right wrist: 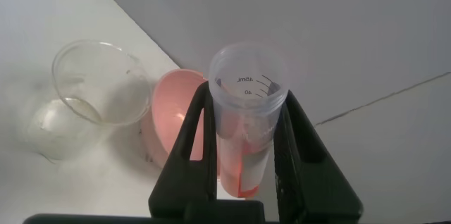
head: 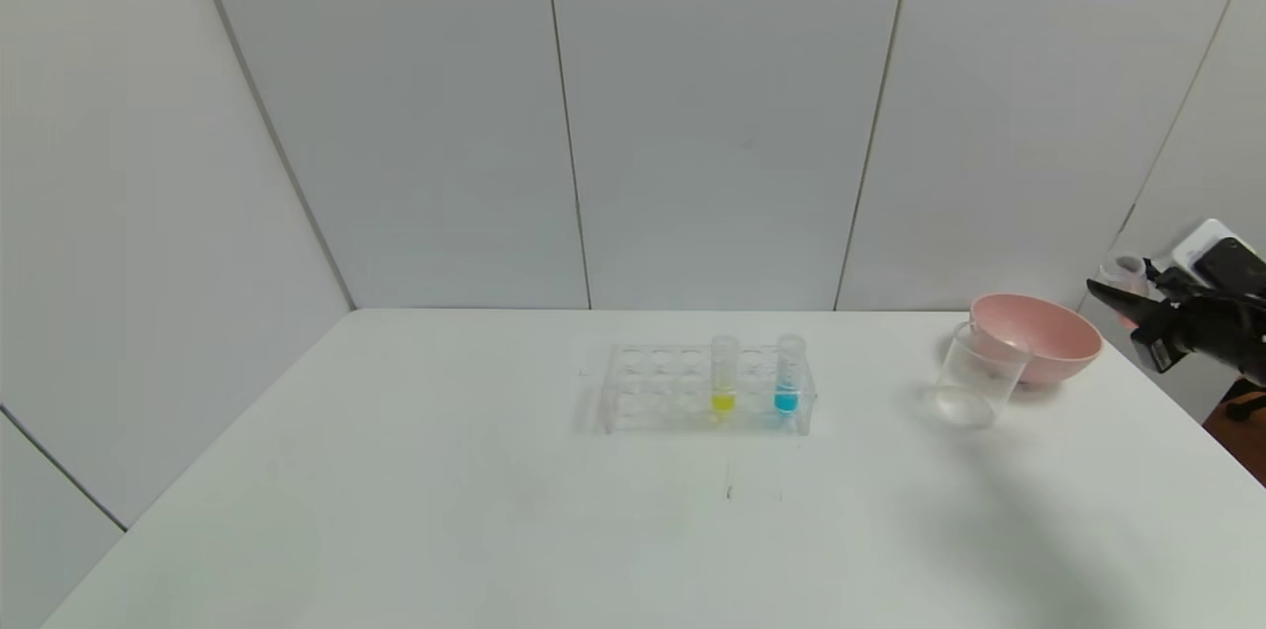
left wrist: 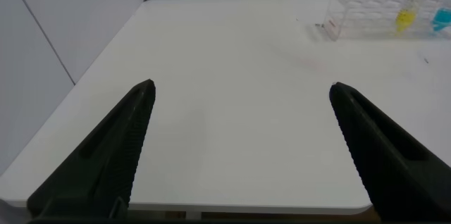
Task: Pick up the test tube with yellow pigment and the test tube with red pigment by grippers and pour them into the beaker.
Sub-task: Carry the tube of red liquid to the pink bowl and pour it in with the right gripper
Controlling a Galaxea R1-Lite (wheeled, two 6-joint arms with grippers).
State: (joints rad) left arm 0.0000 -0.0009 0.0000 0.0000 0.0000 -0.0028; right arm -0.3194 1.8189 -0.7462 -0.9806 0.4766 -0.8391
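Note:
The test tube with yellow pigment [head: 723, 378] stands upright in a clear rack [head: 673, 392] at mid-table, beside a tube with blue liquid [head: 788, 378]. The clear beaker [head: 979, 377] stands right of the rack, against a pink bowl. My right gripper [head: 1128, 298] hovers past the table's right edge, right of the bowl, shut on the test tube with red pigment [right wrist: 246, 111]. That tube is tilted, with red-orange liquid at its bottom. The beaker [right wrist: 91, 97] also shows beyond it in the right wrist view. My left gripper [left wrist: 242, 88] is open and empty above the table's near-left part.
The pink bowl [head: 1039, 337] sits behind the beaker near the table's right edge. The rack [left wrist: 366, 20] with the yellow tube [left wrist: 405, 16] lies far from the left gripper. Grey panel walls close the back and left.

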